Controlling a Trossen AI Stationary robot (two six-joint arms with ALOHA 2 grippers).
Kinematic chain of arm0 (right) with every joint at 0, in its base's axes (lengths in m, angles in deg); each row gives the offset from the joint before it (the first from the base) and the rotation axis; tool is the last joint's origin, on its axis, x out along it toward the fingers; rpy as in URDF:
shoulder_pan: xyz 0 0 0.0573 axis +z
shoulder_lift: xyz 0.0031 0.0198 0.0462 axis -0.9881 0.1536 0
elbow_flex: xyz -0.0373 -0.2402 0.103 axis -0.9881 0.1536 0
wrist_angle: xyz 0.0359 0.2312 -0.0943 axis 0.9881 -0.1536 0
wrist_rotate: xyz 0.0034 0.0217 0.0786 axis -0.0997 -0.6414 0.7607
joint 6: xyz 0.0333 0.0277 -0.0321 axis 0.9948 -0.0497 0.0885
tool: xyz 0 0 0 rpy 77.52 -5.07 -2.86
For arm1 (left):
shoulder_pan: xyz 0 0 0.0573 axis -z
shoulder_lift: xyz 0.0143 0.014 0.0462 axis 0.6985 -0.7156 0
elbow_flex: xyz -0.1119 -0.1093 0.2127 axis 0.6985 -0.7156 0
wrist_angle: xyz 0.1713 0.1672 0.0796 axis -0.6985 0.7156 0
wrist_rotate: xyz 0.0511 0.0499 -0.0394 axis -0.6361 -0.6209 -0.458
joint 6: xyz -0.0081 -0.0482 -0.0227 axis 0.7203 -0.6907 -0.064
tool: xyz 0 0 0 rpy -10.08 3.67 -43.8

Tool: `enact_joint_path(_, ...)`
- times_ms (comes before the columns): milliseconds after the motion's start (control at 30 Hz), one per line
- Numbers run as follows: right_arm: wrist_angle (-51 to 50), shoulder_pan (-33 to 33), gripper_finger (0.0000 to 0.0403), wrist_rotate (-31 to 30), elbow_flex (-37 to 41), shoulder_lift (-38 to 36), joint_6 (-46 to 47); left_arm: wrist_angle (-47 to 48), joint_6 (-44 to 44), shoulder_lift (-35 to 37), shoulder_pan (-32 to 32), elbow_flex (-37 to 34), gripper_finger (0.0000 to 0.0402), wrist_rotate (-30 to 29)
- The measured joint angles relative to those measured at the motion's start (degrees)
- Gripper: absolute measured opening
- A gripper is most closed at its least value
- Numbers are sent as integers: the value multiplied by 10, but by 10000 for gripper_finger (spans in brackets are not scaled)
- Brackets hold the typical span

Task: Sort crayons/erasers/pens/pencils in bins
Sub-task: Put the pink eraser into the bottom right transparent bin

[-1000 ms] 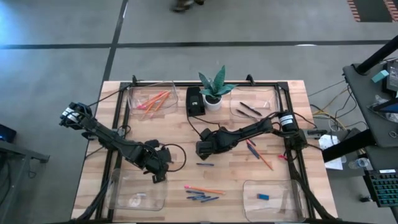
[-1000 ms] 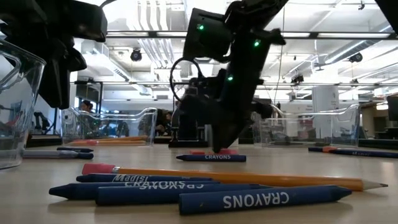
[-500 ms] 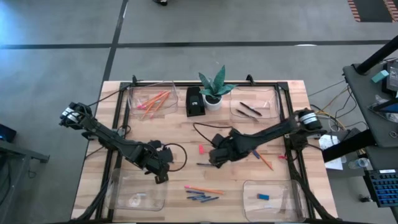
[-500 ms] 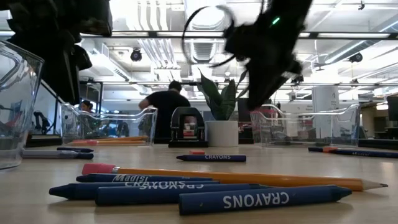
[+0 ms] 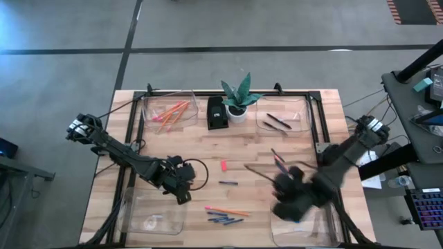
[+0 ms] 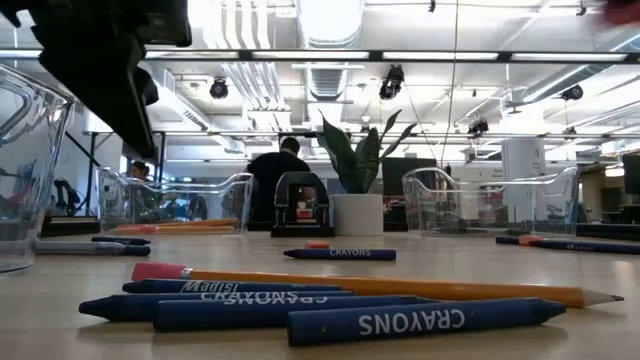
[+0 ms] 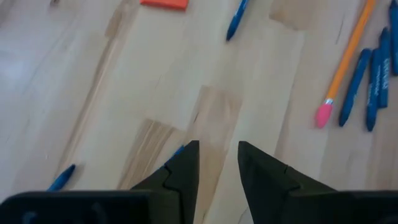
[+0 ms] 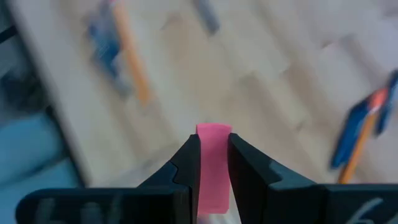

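My right gripper (image 5: 287,200) is a blur above the far edge of the near-right clear bin (image 5: 325,235) and is shut on a pink eraser (image 8: 213,174). A second red eraser (image 5: 223,165) lies flat at mid-table, with a lone blue crayon (image 5: 228,182) just nearer. More crayons (image 5: 225,219) lie side by side beside an orange pencil (image 5: 227,210) near the front edge. My left gripper (image 5: 181,195) hovers open by the near-left bin (image 5: 149,218), with bare wood between its fingers (image 7: 186,168). Pencils lie in the far-left bin (image 5: 168,111), pens in the far-right bin (image 5: 280,122). My right gripper pinches the pink eraser between its two fingers (image 8: 186,162), on its two long side faces. The eraser's end (image 8: 213,129) pokes out just past the fingertips. It is lifted clear of the table.
A potted plant (image 5: 237,111) and a small black box (image 5: 217,112) stand at the far middle. Pens and a pencil (image 5: 280,166) lie loose right of centre. Black frame rails (image 5: 131,166) run along both table sides. Bare wood lies between the red eraser and the far bins.
My right gripper has swung fast from mid-table toward the near-right bin, carrying a pink eraser lifted off the wood. The other red eraser and the crayon beside it have stayed where they were.
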Motion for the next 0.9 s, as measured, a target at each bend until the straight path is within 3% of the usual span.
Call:
enact_joint_path(167,1,114,61,-4,0,1,94,-21,1,0,0,0,96,-5)
enact_joint_path(300,0,158,61,-7,3,21,179,-36,1,0,0,0,96,-9)
enact_joint_path(900,43,166,61,165,34,162,240,-118,1,0,0,0,96,-15)
